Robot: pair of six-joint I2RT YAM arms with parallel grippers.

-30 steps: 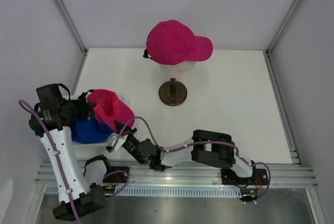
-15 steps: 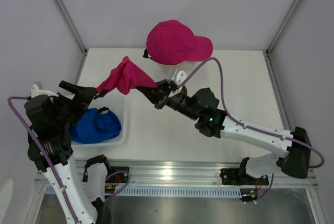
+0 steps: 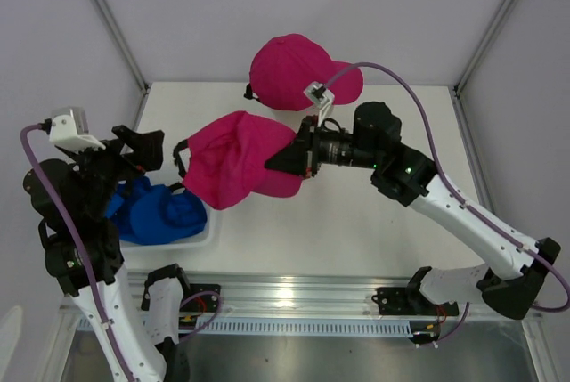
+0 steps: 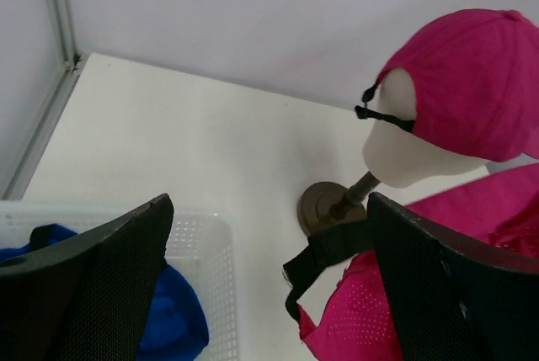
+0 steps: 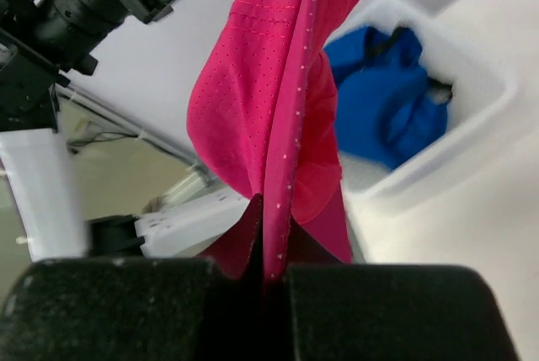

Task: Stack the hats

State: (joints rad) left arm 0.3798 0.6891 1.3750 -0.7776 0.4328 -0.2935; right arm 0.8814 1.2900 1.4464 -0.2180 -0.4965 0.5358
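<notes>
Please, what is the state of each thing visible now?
held pink cap: off the table, pinched by the right gripper.
other pink cap: sitting on the mannequin head.
blue hat: lying in the white basket.
left gripper: open, empty.
right gripper: shut on the held pink cap.

The table (image 3: 392, 222) is a white, matte slab, closed in by pale panels at the left, back and right. A metal rail (image 3: 356, 297) runs along its near edge. Two things stand directly on it. A white mesh basket (image 3: 207, 229) sits at the near left corner, close to the left panel. A round brown stand (image 4: 322, 207) rests flat toward the back middle (its base is hidden in the top view), well apart from the basket.
</notes>
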